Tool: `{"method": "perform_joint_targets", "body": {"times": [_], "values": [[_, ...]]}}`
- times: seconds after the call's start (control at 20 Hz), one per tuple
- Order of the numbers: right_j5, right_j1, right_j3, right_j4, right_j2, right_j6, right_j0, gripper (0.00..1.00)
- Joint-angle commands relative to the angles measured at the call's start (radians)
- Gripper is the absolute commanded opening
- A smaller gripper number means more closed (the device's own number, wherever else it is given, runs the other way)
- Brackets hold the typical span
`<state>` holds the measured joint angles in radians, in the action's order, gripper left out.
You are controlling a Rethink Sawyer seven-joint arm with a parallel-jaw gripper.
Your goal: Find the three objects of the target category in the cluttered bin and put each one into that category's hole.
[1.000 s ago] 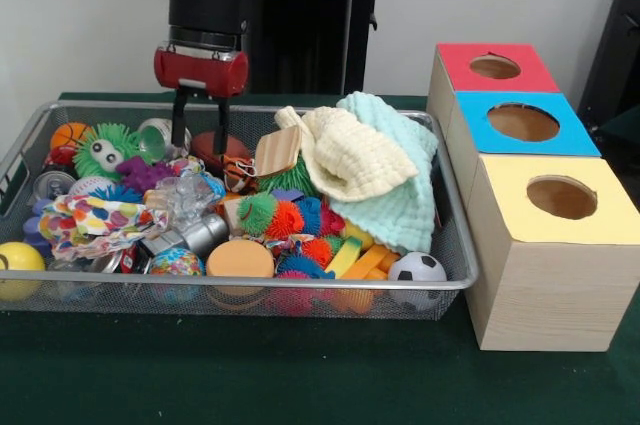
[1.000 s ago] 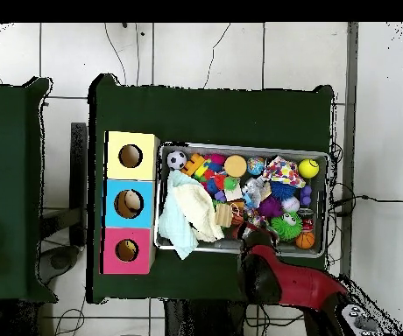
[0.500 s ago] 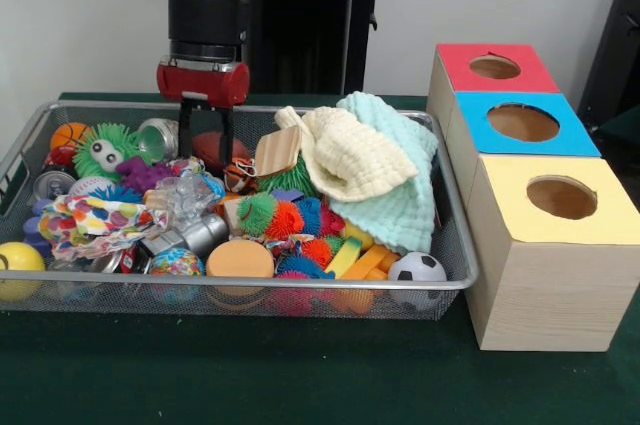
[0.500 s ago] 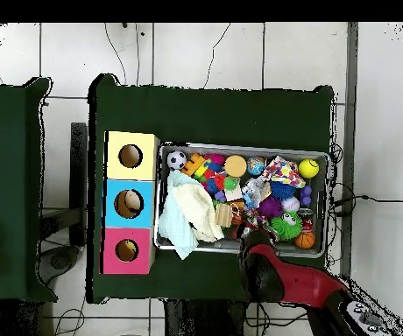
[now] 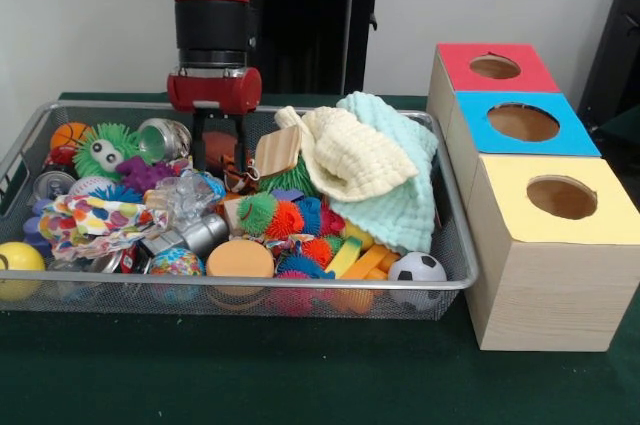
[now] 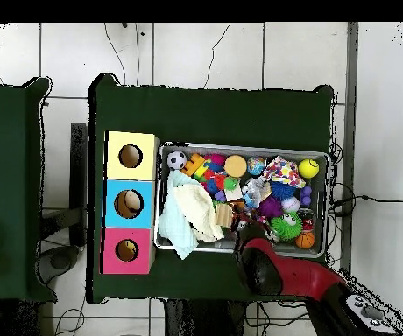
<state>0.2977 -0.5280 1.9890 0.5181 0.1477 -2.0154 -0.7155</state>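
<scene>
Straddling a reddish-brown ball, the fingers stand apart.

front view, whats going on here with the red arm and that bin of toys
A red robot arm has its hand lowered into the far side of a wire bin crammed with toys, balls and cloths. The open fingers straddle a reddish-brown object beside a wooden block, with nothing lifted yet. Beside the bin stand three boxes with holes on top: red, blue and yellow.
</scene>
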Motion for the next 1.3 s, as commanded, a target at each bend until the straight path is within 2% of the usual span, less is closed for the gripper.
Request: {"method": "perform_joint_targets", "body": {"times": [0.05,0.45,0.85,1.0,1.3], "values": [[0.019,0.046,-0.065,0.038,0.109,-0.117,-0.015,1.0],[-0.05,0.04,-0.063,0.013,0.061,-0.088,0.013,1.0],[-0.073,0.038,-0.095,-0.023,-0.044,-0.067,0.1,1.0],[-0.136,0.036,-0.113,-0.05,-0.095,-0.057,0.142,1.0],[-0.142,0.034,-0.114,-0.047,-0.122,-0.059,0.166,1.0]]}}
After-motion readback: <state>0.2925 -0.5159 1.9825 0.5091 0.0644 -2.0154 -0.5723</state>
